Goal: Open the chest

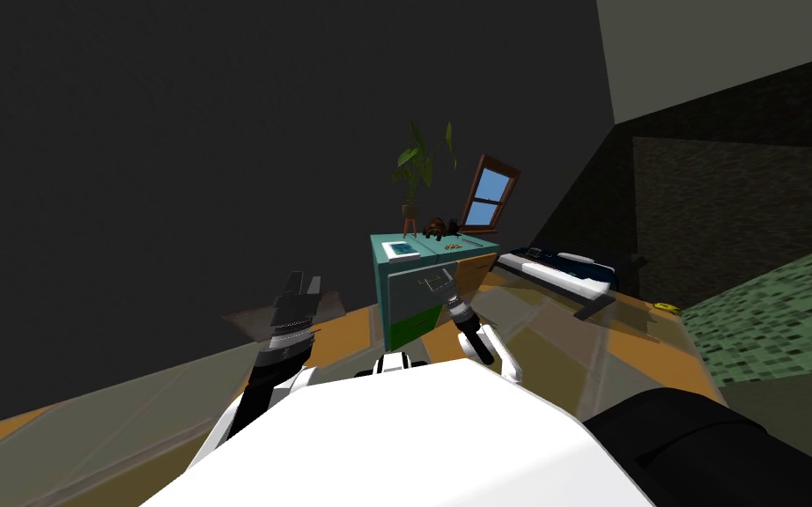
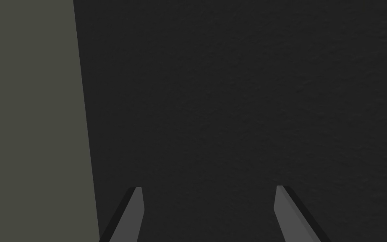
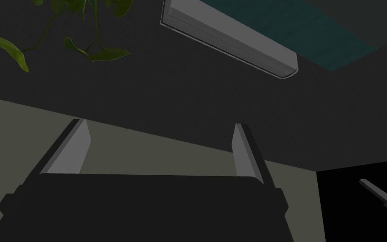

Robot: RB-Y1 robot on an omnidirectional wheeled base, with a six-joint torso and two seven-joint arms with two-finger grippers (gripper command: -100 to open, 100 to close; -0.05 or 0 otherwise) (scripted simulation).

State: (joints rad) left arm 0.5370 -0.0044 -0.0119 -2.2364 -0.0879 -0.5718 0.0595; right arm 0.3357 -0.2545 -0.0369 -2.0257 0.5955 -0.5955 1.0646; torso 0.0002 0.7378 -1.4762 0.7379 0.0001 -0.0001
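Dark walls are framing the teal chest; right gripper is hovering at its front, jaws apart; left gripper likewise spread.

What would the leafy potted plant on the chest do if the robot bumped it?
The potted plant would probably tip easily: it looks tall, with a small pot on thin legs. Its long leaves likely bend floppily rather than push back. It stands near the far edge of the chest, so it might fall off behind.

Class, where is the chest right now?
Head view, centre: the teal chest stands before the dark wall, bed on its right, right claw near its front.
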